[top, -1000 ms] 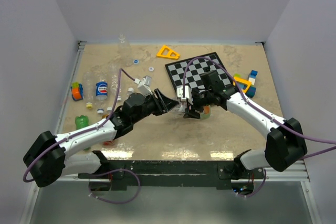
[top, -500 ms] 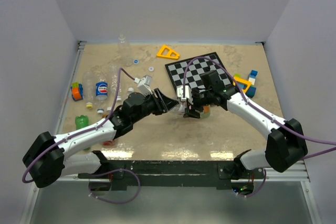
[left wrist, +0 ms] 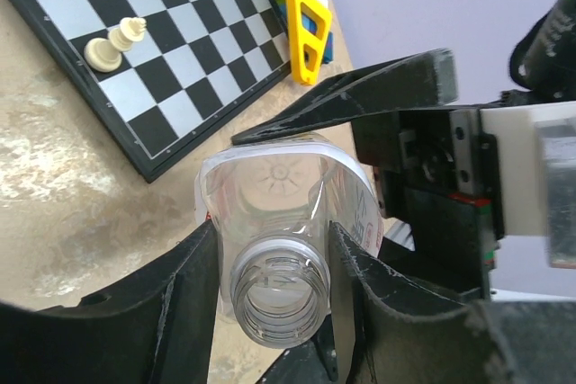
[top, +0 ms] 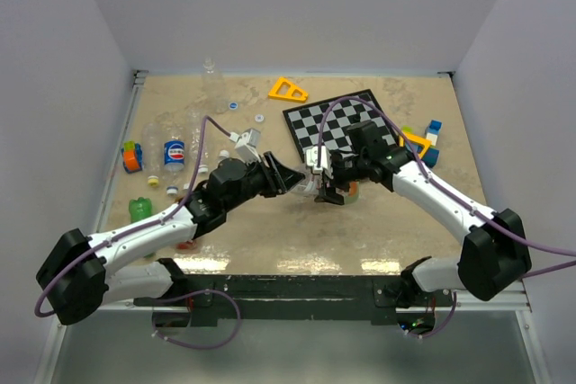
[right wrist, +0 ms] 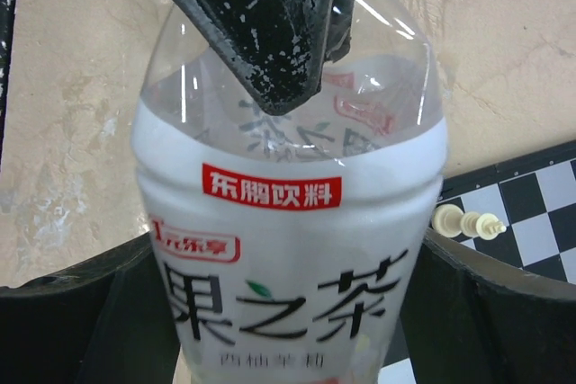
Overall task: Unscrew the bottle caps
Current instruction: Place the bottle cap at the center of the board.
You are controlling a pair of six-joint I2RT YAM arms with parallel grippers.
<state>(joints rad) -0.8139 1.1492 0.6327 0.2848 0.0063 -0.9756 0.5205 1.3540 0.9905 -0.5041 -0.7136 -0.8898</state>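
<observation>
Grasping one labelled bottle (right wrist: 288, 249): right tool (top: 327, 188) opening around its body, left tool (left wrist: 273, 258) at its neck.

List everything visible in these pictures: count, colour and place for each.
tea bottle: 1, white label, uncapped, held by the left gripper
cola bottle: 1, blue label, left
clear bottles: at least 3, left and back-left
green bottle: 1, near left
orange-green object: 1, far left, unclear
caps: several, white, blue, yellow, loose on the left
chessboard: 1, black-white, back centre
chess piece: 1, cream, on the chessboard
triangles: 2, yellow, behind chessboard and among blocks
blocks: few, blue and green, right
table: 1, beige
left gripper: 1, black, at the tea bottle's neck
right gripper: 1, black, around its body
</observation>
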